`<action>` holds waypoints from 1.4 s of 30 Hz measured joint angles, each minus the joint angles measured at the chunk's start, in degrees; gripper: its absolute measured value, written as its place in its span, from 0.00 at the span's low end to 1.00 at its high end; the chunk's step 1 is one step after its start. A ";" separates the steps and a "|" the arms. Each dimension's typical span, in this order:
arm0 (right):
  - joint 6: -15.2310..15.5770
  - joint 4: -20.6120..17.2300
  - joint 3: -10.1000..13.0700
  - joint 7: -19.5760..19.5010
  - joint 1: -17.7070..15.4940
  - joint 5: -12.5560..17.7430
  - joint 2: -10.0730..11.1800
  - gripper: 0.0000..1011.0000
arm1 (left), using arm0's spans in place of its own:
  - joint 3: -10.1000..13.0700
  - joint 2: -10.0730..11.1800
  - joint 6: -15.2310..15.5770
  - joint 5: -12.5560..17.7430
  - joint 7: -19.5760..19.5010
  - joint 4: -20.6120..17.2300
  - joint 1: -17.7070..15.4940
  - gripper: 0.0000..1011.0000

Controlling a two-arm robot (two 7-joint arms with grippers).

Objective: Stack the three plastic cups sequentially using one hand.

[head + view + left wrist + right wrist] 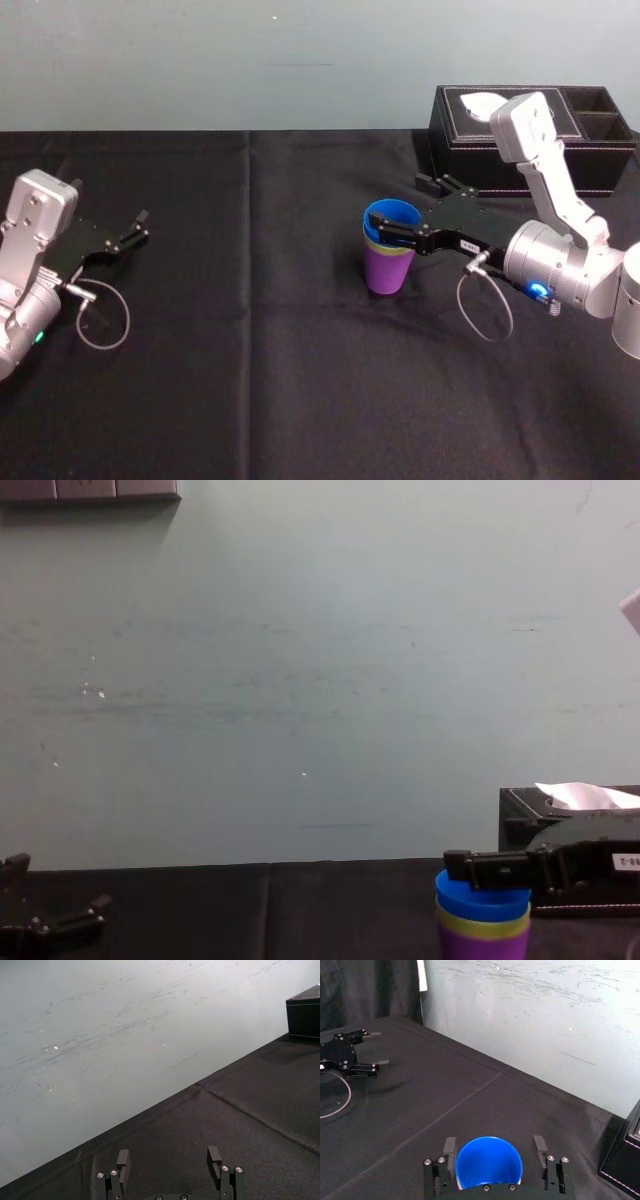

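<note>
Stacked upright on the black cloth (250, 380), right of centre: blue cup (392, 216) inside lime cup (386, 250) inside purple cup (385, 273); right gripper (494, 1144) straddling the blue rim, fingers spread, not clamped; left gripper (142, 227) parked far left, fingers apart; black box (600, 160) behind.

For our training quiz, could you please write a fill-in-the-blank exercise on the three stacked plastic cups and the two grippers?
1. The bottom tapered plastic cup of the stack is ___.
2. The lime yellow-green plastic cup sits directly under the ___ one.
3. The top cup sits between the fingers of the black slim-fingered gripper on the robot's ___ arm.
4. The left gripper, parked over the black tablecloth, has its fingers ___.

Missing words: purple; blue; right; open.
</note>
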 joint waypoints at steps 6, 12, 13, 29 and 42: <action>0.01 -0.03 0.03 -0.05 -0.02 0.00 0.02 0.99 | 0.00 0.00 0.00 0.00 0.00 0.00 0.00 1.00; 0.04 -0.06 0.04 -0.08 -0.03 0.00 0.04 0.99 | 0.00 0.00 0.00 0.00 0.00 0.00 0.00 1.00; 0.04 -0.06 0.04 -0.08 -0.03 0.00 0.04 0.99 | 0.00 0.00 0.00 0.00 0.00 0.00 0.00 1.00; -2.58 -4.63 4.13 -3.68 -5.36 -0.15 0.76 0.99 | 0.00 0.00 0.00 0.00 0.00 0.00 0.00 1.00; -8.15 -10.22 14.66 -9.04 -17.40 0.63 1.77 0.99 | 0.00 0.00 0.00 0.00 0.00 0.00 0.00 1.00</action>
